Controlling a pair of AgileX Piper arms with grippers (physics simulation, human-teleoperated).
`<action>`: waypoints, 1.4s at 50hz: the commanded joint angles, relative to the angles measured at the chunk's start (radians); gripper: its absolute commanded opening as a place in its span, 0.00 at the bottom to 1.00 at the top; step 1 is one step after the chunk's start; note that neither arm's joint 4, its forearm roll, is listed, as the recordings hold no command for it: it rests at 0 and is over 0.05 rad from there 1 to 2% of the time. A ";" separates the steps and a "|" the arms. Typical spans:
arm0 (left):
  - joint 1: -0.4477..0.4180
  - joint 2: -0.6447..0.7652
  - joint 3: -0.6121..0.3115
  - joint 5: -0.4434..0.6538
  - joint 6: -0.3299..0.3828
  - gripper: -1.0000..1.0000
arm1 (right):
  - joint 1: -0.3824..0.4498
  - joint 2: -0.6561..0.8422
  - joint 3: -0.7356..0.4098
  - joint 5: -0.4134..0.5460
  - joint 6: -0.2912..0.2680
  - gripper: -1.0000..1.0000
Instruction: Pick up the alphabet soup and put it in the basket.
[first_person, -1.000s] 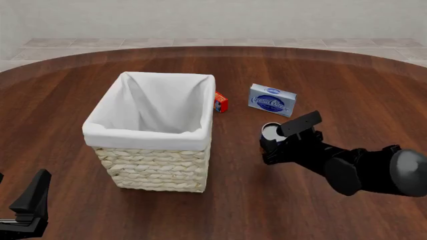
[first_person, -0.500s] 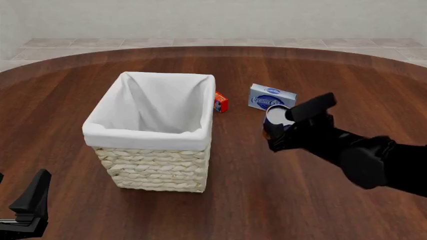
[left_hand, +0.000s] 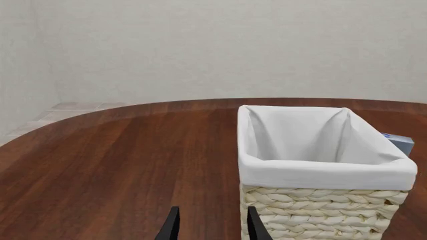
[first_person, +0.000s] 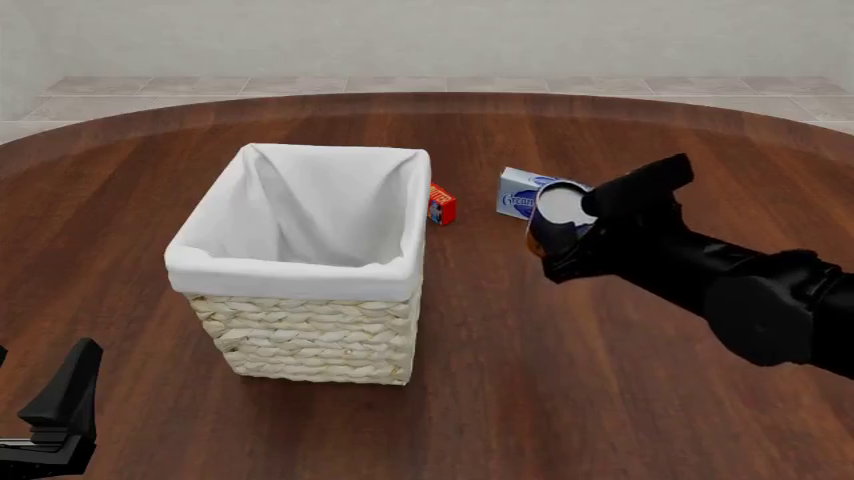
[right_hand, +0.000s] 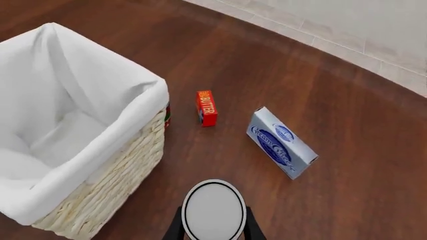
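Black against the dark wood, the left gripper (first_person: 54, 415) sits at the near left corner of the table (first_person: 534, 400), its 2 fingers (left_hand: 169, 226) parted with nothing between them (the left wrist view shows the gap plainly) and well apart from everything else.

Farther in, the basket (first_person: 310, 330) stands upright on the left half of the table, its white lining folded over the rim.

To its right, the right gripper (first_person: 567, 232) is raised above the table and clenched on the soup (first_person: 562, 205). The can is lifted clear of the wood, at about the height of the basket's rim and well to the right of it, with its pale top tilted toward the camera. In the right wrist view the 2 fingers (right_hand: 175, 228) press against either side of the can (right_hand: 214, 211).

Beyond the can, the cream cheese box (first_person: 519, 192) stands on edge on the table, partly hidden behind it. The red box (first_person: 441, 205) lies just beside the basket's far right corner.
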 joint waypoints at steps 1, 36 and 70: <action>0.000 0.000 0.000 0.000 0.000 1.00 | 0.006 -0.033 -0.044 0.038 0.010 0.00; 0.000 0.000 0.000 0.000 0.000 1.00 | 0.058 -0.048 -0.155 0.118 -0.026 0.00; 0.000 0.000 0.000 0.000 0.000 1.00 | 0.126 -0.091 -0.258 0.182 -0.023 0.00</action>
